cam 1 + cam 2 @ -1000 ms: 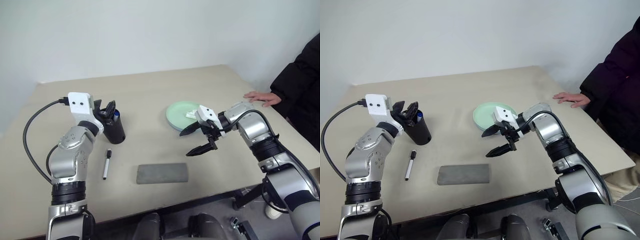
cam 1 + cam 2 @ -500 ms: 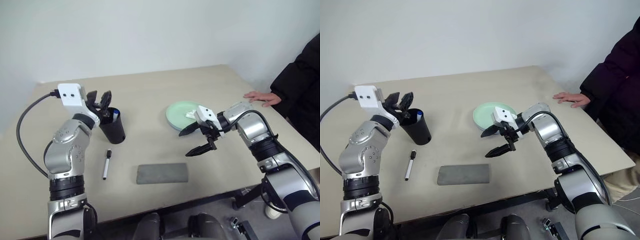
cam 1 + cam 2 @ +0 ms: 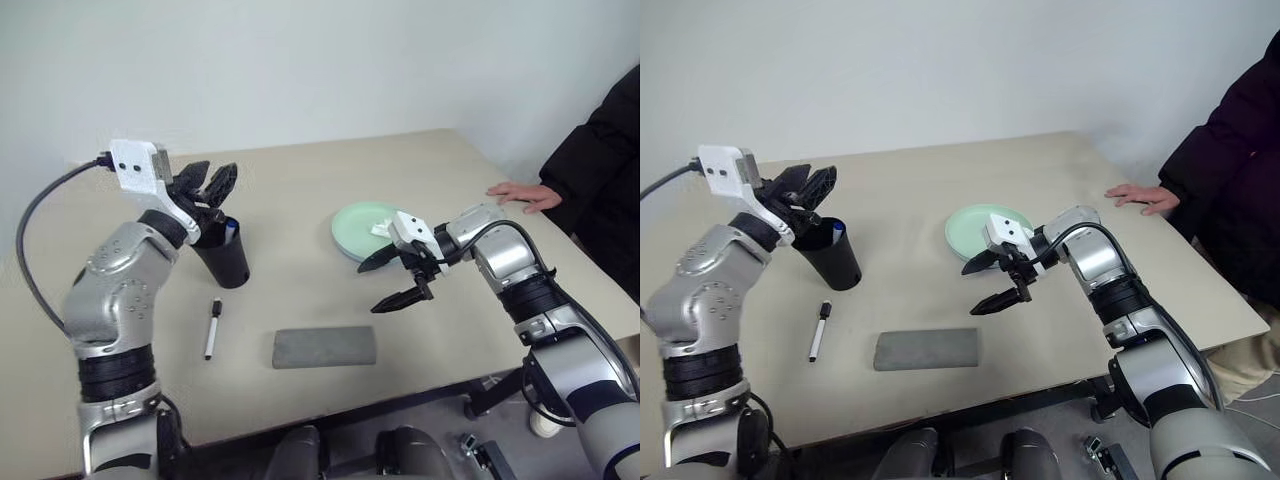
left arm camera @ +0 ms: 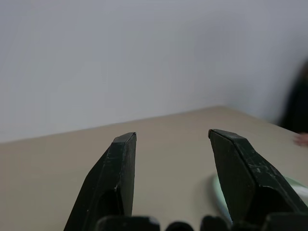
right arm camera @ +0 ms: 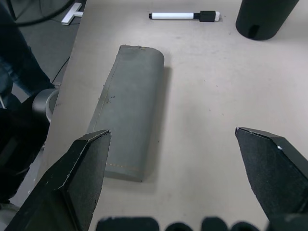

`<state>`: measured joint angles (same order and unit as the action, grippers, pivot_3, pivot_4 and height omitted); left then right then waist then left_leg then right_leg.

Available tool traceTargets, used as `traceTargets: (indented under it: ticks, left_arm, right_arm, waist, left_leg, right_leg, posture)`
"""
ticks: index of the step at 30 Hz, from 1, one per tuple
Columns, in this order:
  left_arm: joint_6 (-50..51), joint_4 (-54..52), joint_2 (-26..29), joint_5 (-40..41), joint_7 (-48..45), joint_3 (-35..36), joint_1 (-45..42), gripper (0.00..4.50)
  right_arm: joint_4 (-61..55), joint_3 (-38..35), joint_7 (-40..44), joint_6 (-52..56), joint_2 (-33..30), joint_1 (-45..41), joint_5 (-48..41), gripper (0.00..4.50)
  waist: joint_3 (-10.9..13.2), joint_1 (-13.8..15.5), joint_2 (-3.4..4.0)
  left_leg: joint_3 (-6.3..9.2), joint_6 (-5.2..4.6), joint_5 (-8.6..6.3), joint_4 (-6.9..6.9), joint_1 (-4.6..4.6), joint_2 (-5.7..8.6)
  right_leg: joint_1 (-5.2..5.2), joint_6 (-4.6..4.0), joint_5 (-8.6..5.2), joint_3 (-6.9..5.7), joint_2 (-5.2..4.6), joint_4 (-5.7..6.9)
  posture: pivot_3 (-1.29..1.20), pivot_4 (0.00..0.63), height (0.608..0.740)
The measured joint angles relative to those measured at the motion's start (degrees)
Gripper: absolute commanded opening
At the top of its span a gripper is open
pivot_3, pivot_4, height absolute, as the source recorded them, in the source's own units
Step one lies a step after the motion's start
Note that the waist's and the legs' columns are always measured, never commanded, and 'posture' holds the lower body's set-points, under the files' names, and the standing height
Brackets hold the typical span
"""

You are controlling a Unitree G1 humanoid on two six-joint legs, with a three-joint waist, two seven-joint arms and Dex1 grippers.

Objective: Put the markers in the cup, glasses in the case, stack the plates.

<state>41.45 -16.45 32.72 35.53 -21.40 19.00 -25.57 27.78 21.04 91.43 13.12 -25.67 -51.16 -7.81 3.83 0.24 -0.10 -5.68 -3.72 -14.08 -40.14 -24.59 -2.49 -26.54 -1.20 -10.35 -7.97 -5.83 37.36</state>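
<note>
Blue-capped marker (image 3: 839, 230) in black cup (image 3: 830, 257), black-capped marker (image 3: 819, 330) on table (image 3: 940, 190)

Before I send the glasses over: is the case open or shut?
Shut. The case lies flat on the table with its lid down.

Pale table, dark and pastel things

A beige table (image 3: 300, 190) is carrying a matte black cup (image 3: 226, 262), with a blue cap (image 3: 231, 229) showing at its rim. Beside it a marker (image 3: 211, 329) is showing a white barrel with a black cap and black tip. The case (image 3: 324, 346) is showing plain mid grey, with a faint line of lighter stitching along one edge in the right wrist view. The plate (image 3: 355, 228) is showing pale mint green, with a white tissue (image 3: 383, 230) on it. The left gripper (image 3: 207, 183) and right gripper (image 3: 385, 282) are showing black fingers on silver arms with white camera blocks. A person's sleeve (image 3: 600, 140) is showing black against a plain white wall (image 3: 330, 60).
</note>
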Motion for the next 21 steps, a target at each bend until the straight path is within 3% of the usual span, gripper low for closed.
traceTargets:
  ticks: [8,13,21]
  left_arm:
    - [11.7,-11.9,10.1,11.4,-6.9,2.1,7.3,2.48]
    - [17.1,-15.1,11.3,13.3,-6.1,1.6,13.9,2.48]
    - [28.1,-15.4,13.3,12.2,0.7,-2.6,16.5,2.48]
  right_arm:
    - [0.1,0.0,0.0,0.0,0.1,0.0,0.0,4.50]
    - [0.1,0.0,0.0,0.0,0.3,0.0,0.0,4.50]
    - [0.1,0.0,0.0,0.0,0.4,-0.1,0.0,4.50]
  waist:
    - [0.0,-0.1,0.03]
    - [0.0,-0.1,0.04]
    - [0.0,-0.1,0.06]
  left_leg:
    - [0.02,0.01,0.01,0.00,0.05,-0.03]
    - [0.03,0.01,0.01,0.00,0.05,-0.03]
    - [0.02,0.02,0.00,0.01,0.04,-0.03]
  right_leg:
    - [0.05,-0.12,-0.07,-0.01,0.00,0.00]
    - [0.04,-0.12,-0.08,0.00,0.01,-0.01]
    - [0.02,-0.12,-0.08,0.02,0.00,-0.02]
  posture:
    - [0.00,0.000,0.700]
    - [0.00,0.000,0.700]
    - [0.00,0.000,0.700]
